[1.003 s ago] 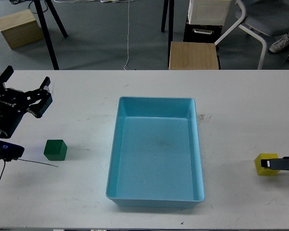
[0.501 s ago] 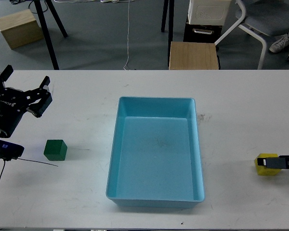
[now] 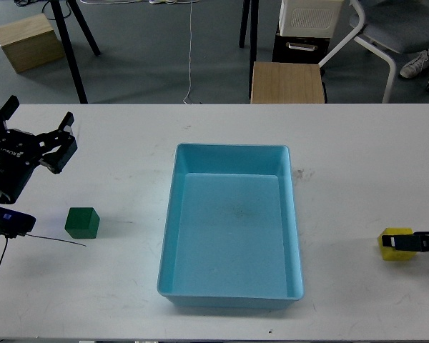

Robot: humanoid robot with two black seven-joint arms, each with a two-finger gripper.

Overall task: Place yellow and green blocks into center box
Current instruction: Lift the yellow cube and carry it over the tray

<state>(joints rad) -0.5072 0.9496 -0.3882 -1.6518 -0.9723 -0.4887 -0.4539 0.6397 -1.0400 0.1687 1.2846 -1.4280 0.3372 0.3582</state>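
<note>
A green block (image 3: 82, 222) sits on the white table (image 3: 365, 164), left of the light blue center box (image 3: 231, 223), which holds nothing. A yellow block (image 3: 395, 244) sits near the table's right edge. My left gripper (image 3: 37, 118) is open and empty, above and behind the green block, well apart from it. Of my right gripper (image 3: 418, 242), only a dark finger (image 3: 413, 242) shows at the right edge, lying across the yellow block. I cannot tell if it grips the block.
A thin black cable (image 3: 53, 241) trails on the table near the green block. Beyond the table's far edge stand a wooden stool (image 3: 287, 82), a chair (image 3: 393, 28) and a wooden box (image 3: 27, 41) on the floor.
The right gripper's finger has moved slightly to the left over the yellow block. The left gripper and both blocks have hardly moved.
</note>
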